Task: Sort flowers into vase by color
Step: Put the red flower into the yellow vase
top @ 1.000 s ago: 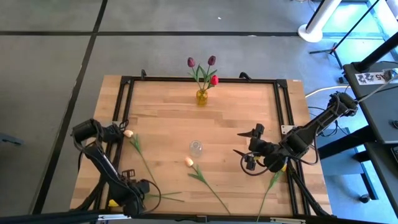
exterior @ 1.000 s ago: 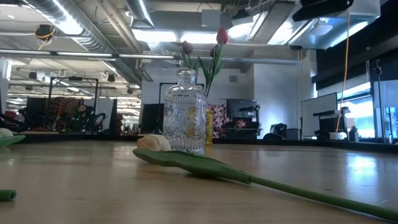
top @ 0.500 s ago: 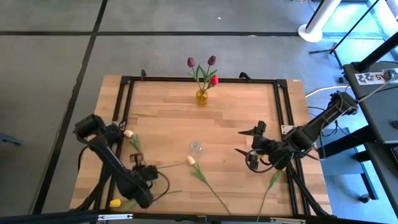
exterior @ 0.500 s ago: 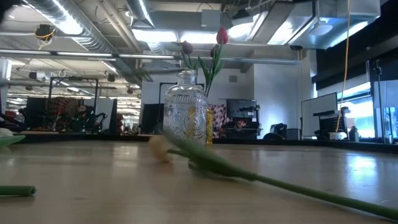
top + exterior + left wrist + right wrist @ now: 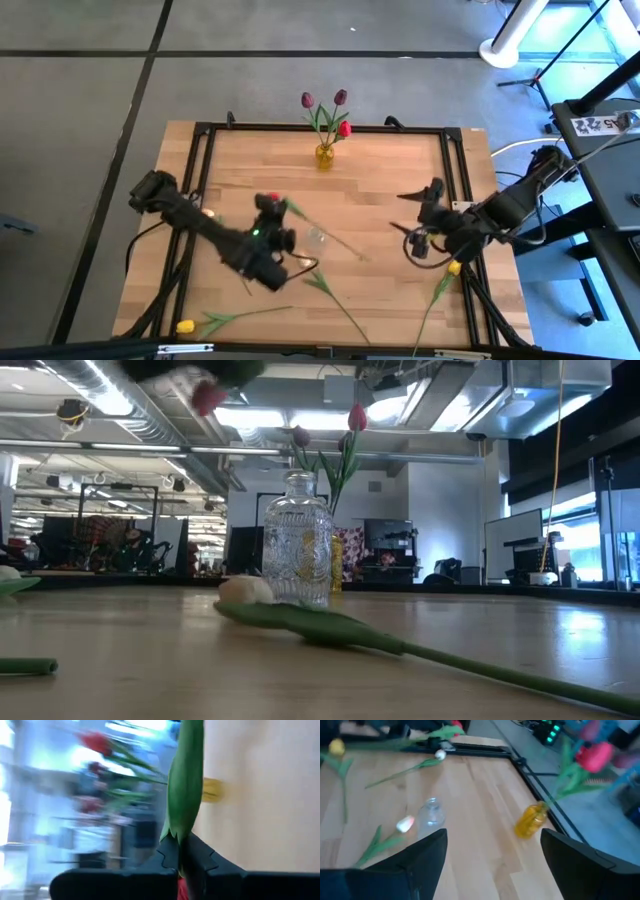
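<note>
Here the left gripper (image 5: 268,222) is clenched on a red tulip (image 5: 270,201), lifted over mid-table beside the clear vase (image 5: 317,237), probably bound for the yellow vase (image 5: 324,156), which holds red and purple blooms. The right gripper (image 5: 418,222) waits released near the right edge. Peach (image 5: 245,589) and yellow (image 5: 184,326) tulips lie unsorted on the table (image 5: 390,170).

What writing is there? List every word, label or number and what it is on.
White tag on the dark bench right of the table: dark marks, too small to read.
Yellow vase, clear vase, wooden table: no text.
Red tulip clamped in the left gripper, open right gripper by the table's right edge: no text.
</note>
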Robot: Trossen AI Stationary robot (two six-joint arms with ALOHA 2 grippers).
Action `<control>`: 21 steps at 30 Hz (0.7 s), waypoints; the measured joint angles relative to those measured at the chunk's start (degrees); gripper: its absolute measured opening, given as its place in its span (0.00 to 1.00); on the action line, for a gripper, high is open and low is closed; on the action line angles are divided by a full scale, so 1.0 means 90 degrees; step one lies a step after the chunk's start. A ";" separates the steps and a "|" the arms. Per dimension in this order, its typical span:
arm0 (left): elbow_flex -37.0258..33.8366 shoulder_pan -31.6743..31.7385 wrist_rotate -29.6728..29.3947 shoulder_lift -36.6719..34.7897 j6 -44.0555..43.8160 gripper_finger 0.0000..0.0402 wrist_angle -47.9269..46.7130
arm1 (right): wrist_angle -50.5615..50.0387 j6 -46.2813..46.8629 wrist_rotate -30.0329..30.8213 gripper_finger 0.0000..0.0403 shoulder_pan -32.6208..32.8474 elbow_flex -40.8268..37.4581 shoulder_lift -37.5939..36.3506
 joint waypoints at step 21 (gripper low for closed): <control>0.0000 0.1391 -0.1512 0.0038 0.6551 0.00 0.3111 | 0.2234 -0.0819 -0.5990 0.79 -0.4275 0.0141 0.0653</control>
